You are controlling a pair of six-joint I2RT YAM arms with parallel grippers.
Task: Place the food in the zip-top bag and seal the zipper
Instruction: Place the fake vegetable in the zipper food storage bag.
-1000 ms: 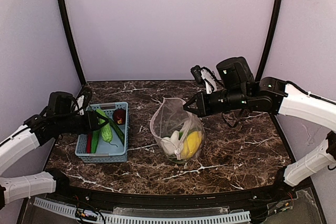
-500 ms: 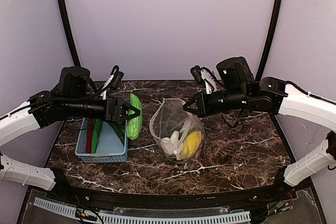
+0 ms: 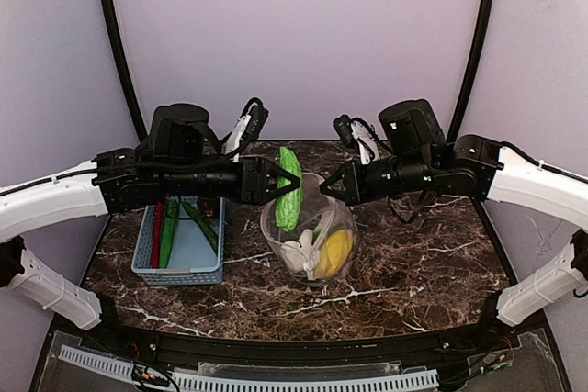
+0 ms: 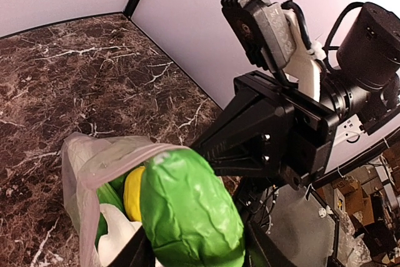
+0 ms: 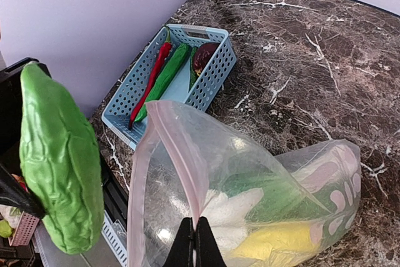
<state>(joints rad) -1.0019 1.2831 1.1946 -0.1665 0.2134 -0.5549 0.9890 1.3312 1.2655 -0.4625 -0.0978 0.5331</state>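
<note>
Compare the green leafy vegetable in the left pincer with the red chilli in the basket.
The green leafy vegetable is broad and wrinkled; the red chilli is thin. The vegetable hangs roughly upright in the left pincer near the zip-top bag's mouth; the chilli lies flat in the blue basket. Both are long toy foods, neither bagged yet.

Top external: high behind the arm bases, looking down and forward over the marble table (image 3: pixel 413 273); far, takes in everything. Left wrist: close, facing across the zip-top bag (image 4: pixel 78 154) toward the right arm (image 4: pixel 281 123). Right wrist: close above the bag's mouth, facing the basket (image 5: pixel 215 76). All three share the bag and the green piece (image 3: pixel 288 192).
</note>
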